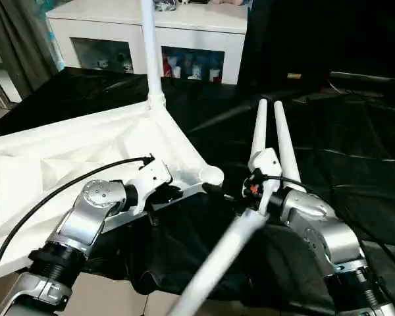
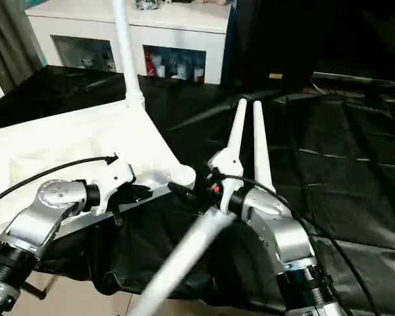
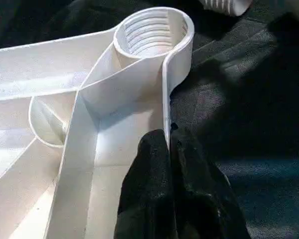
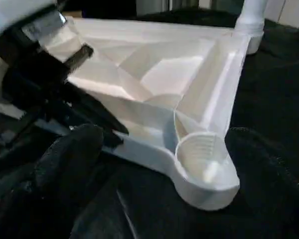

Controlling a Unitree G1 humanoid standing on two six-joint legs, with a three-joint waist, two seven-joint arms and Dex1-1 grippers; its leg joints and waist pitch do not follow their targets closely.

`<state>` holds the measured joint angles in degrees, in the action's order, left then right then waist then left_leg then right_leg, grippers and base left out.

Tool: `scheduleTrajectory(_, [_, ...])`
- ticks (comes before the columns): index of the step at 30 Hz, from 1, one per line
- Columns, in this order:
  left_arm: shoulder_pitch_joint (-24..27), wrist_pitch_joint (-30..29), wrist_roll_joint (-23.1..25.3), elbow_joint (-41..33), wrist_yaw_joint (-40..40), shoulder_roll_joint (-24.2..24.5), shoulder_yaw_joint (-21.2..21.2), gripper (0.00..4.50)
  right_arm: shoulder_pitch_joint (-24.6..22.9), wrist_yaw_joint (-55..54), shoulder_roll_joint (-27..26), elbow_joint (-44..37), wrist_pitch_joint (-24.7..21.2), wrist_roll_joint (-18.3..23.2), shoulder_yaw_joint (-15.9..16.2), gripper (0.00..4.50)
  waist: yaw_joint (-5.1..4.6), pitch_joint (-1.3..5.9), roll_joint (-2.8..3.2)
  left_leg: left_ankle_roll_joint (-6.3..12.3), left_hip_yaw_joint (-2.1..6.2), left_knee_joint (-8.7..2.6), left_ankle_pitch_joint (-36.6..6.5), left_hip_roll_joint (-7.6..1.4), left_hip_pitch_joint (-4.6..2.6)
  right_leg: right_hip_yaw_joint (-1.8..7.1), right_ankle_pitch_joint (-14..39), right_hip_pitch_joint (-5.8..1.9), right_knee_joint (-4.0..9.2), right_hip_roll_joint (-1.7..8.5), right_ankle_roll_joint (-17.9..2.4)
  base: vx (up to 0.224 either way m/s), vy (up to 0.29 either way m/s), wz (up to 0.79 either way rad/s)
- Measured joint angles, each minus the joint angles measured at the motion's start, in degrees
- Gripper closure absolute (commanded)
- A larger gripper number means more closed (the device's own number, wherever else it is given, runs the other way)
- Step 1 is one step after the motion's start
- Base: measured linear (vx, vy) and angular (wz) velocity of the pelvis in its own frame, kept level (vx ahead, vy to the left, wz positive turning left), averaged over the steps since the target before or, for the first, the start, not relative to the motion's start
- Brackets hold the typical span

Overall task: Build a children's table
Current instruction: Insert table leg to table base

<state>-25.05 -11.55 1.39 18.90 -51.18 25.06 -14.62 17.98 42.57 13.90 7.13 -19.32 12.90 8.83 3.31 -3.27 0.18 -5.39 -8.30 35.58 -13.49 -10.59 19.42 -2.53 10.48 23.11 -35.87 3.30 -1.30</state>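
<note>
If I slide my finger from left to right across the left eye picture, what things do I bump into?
Left gripper shut on the tabletop rim → empty corner socket → right gripper, fingers open → two loose table legs lying on the black cloth.

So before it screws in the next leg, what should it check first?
1. Tabletop lying underside up: ok.
2. Left gripper shut on the tabletop's rim: ok.
3. Near corner socket empty, threads visible: ok.
4. Far-corner leg standing upright: ok.
5. Right gripper open, the socket between its fingers: ok.
6. Foreground leg by the right forearm, what holds it: cannot tell.
</note>
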Motion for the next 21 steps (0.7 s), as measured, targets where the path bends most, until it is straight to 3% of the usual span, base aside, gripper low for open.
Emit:
scheduleTrajectory(3, [-0.14,-0.06,0.01,0.11,0.15,0.0,0.0,4.5,0.0,0.14,0.31,0.0,0.14,0.34,-0.23,0.05,-0.01,-0.08,0.16,0.0,0.0,0.0,0.0,-0.01,0.0,0.0,0.0,0.0,-0.01,0.0,0.0,0.0,0.0,0.0])
scheduleTrajectory(4, [-0.24,-0.17,0.0,0.13,0.15,0.0,0.0,4.22,0.0,0.4,0.31,-0.08,0.17,0.64,-0.39,0.01,0.0,-0.11,0.21,0.0,0.0,-0.01,0.0,-0.03,0.01,-0.02,0.0,0.0,-0.01,0.0,0.0,0.0,0.0,0.0])
scheduleTrajectory(8, [-0.58,-0.97,-0.14,0.1,0.11,-0.03,0.0,3.91,0.0,4.32,1.88,-1.84,0.74,3.32,-1.13,0.0,0.0,-0.16,0.47,0.0,0.0,-0.01,0.0,-0.04,0.03,-0.03,0.0,0.0,0.0,0.0,0.0,0.0,0.0,0.0])
scheduleTrajectory(16, [-0.69,-1.05,-0.16,0.03,0.1,0.4,0.08,3.31,-0.03,18.65,13.18,-7.95,-2.23,7.97,-1.41,0.0,0.24,-0.2,0.91,0.01,-0.03,-0.01,0.0,-0.09,0.08,-0.05,0.0,0.0,0.07,-0.03,0.0,0.0,0.0,0.0])
scheduleTrajectory(21, [-0.71,-0.86,0.01,0.01,-1.12,1.17,-0.05,3.02,1.58,28.92,22.61,-9.32,1.6,3.32,4.53,0.0,0.23,-0.2,1.05,0.02,-0.05,0.0,0.01,-0.13,0.09,-0.08,0.0,-0.01,0.09,-0.03,0.0,0.0,0.0,0.0])
